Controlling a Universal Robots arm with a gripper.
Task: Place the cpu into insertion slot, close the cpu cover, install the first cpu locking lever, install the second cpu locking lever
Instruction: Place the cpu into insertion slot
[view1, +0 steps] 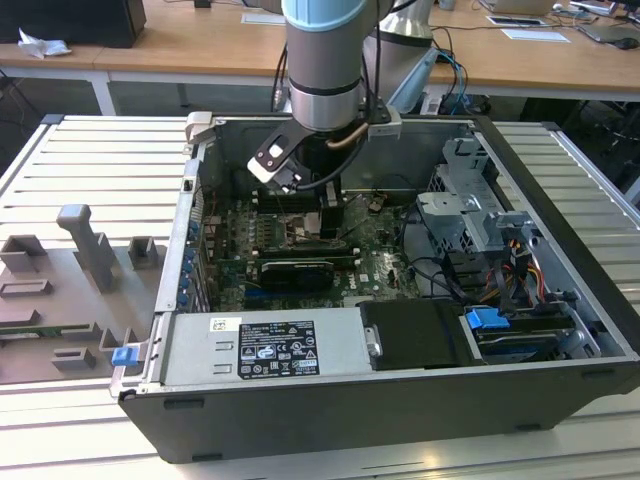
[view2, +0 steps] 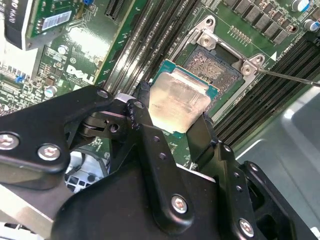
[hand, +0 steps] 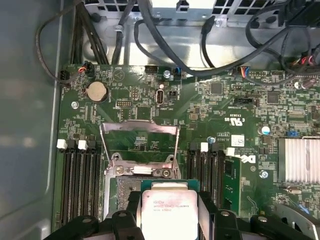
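Clamped on cpu (view2: 180, 100) at two opposite edges with gripper (view2: 171, 120), hovering close over slot (view2: 212, 67) — contacts partly showing, cover (hand: 140, 128) flipped open, memory slots (hand: 80, 180) either side — deep inside case (view1: 300, 425).

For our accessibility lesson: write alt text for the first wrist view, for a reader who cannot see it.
A black pincer grips the cpu by two opposite edges, partly hiding the insertion slot on a green motherboard. The cpu cover stands open beyond it.
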